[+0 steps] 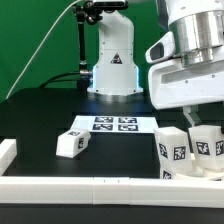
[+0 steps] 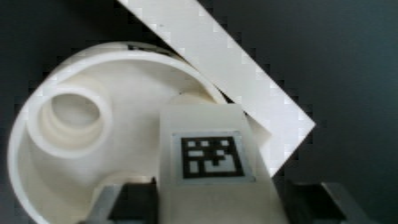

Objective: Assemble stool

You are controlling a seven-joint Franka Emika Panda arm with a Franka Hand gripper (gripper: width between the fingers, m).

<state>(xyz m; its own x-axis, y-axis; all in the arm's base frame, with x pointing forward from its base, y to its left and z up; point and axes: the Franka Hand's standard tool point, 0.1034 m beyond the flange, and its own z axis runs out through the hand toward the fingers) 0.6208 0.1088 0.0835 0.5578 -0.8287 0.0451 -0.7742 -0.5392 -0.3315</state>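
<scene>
In the wrist view a white stool leg (image 2: pixel 215 150) with a square tag stands between my fingers. The dark pads (image 2: pixel 135 200) press on both its sides, so my gripper (image 2: pixel 215 203) is shut on it. Under it lies the round rimmed seat (image 2: pixel 80 150) with an open round socket (image 2: pixel 71 110). In the exterior view my gripper (image 1: pixel 200 124) is low at the right over two upright tagged legs (image 1: pixel 172 150) (image 1: pixel 207 145). The seat is mostly hidden there. A third leg (image 1: pixel 72 142) lies on the table left of centre.
The marker board (image 1: pixel 112 124) lies in the table's middle before the robot base (image 1: pixel 112 65). A long white rail (image 1: pixel 100 188) runs along the front, with a short one (image 1: pixel 7 152) at the exterior view's left. In the wrist view a rail (image 2: pixel 222 65) runs beside the seat.
</scene>
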